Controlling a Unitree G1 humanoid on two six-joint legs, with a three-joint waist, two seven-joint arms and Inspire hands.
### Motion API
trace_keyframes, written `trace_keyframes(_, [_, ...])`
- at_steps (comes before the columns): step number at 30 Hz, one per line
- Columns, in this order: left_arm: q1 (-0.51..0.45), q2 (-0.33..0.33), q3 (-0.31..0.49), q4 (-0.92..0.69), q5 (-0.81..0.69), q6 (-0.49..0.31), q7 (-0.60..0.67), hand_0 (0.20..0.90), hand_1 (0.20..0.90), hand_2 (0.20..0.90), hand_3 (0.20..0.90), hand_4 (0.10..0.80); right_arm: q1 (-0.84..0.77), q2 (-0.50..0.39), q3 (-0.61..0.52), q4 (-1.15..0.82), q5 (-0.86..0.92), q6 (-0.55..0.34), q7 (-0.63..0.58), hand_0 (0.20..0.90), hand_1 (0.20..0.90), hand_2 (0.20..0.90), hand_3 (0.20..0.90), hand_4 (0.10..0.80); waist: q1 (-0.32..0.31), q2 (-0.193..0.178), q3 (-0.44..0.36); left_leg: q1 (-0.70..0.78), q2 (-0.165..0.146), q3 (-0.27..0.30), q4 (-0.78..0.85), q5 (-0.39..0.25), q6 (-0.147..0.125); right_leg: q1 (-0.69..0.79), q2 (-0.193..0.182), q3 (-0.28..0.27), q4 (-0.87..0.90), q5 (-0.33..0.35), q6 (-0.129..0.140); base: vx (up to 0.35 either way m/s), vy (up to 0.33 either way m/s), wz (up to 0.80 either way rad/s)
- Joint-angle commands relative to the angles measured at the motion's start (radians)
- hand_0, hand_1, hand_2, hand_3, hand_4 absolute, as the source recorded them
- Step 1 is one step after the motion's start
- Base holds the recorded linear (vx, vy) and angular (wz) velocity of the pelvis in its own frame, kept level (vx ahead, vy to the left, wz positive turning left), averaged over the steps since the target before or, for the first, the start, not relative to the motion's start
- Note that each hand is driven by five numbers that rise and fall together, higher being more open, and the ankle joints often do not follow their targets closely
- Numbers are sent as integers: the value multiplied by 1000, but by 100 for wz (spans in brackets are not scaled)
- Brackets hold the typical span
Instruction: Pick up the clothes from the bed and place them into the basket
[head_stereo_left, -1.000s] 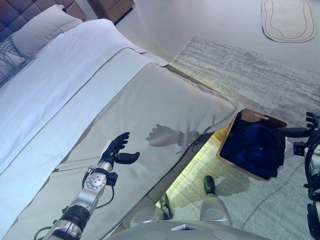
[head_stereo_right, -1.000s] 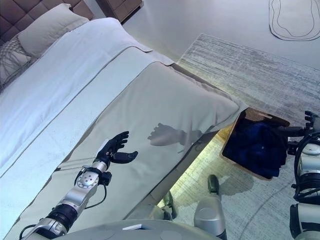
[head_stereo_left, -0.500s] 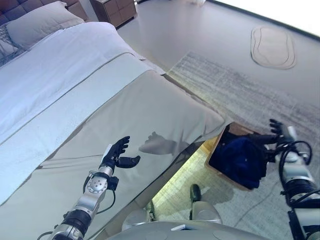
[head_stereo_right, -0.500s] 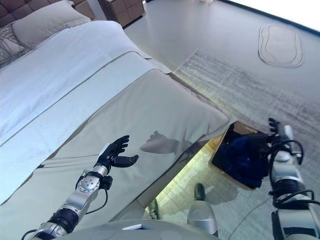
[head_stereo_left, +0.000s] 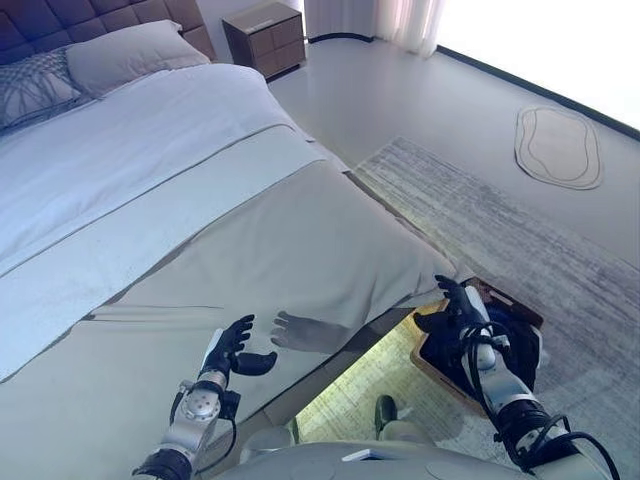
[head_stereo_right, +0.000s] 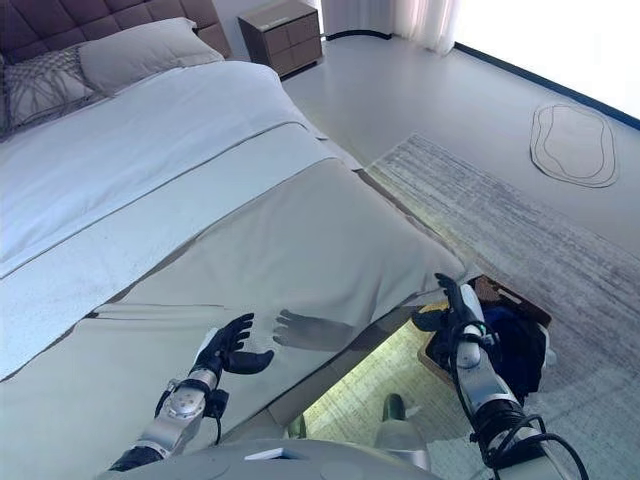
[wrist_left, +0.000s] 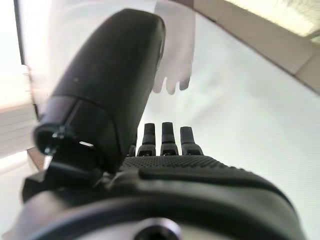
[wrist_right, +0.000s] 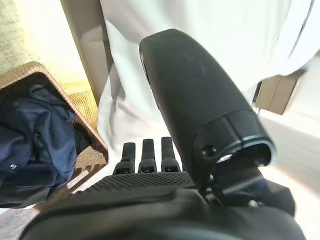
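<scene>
Dark blue clothes (head_stereo_left: 510, 345) lie bunched inside the brown basket (head_stereo_left: 500, 298) on the rug beside the bed's foot corner; the right wrist view shows the same clothes (wrist_right: 30, 135) in the basket (wrist_right: 60, 97). My right hand (head_stereo_left: 457, 305) hovers open over the basket's near edge, by the hanging bedcover, holding nothing. My left hand (head_stereo_left: 232, 348) is open above the grey bedcover (head_stereo_left: 280, 250) near the bed's foot, fingers straight, also empty. No clothes show on the bed.
The bed has a white sheet (head_stereo_left: 130, 150) and pillows (head_stereo_left: 120, 55) at the headboard. A wooden nightstand (head_stereo_left: 265, 35) stands beyond. A grey rug (head_stereo_left: 500, 220) lies under the basket, and a small oval mat (head_stereo_left: 558, 147) lies farther off on the floor.
The camera has tilted up, showing more of the room. My right hand has swung from right of the basket to its bed-side edge. My left hand stays open over the bedcover.
</scene>
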Motion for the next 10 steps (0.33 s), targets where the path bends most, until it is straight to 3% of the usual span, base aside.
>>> trace_keyframes(1, [-78,22,35,37,29,-41,17,900,900,900,900,800,-62,-14,16,-69,-68,-92,-17,900,900,900,900,800,4,-34,-52,-43,-18,-36,58,-83,-16,25,0,-42,96,-149,-11,-27,17,4])
trace_keyframes(10, [-81,31,45,25,52,-84,19,900,900,900,900,800,-31,17,35,-47,-40,-71,-26,900,900,900,900,800,40,-44,-40,-49,-36,-82,52,-83,-6,41,-11,-70,95,-148,-4,-16,-7,11])
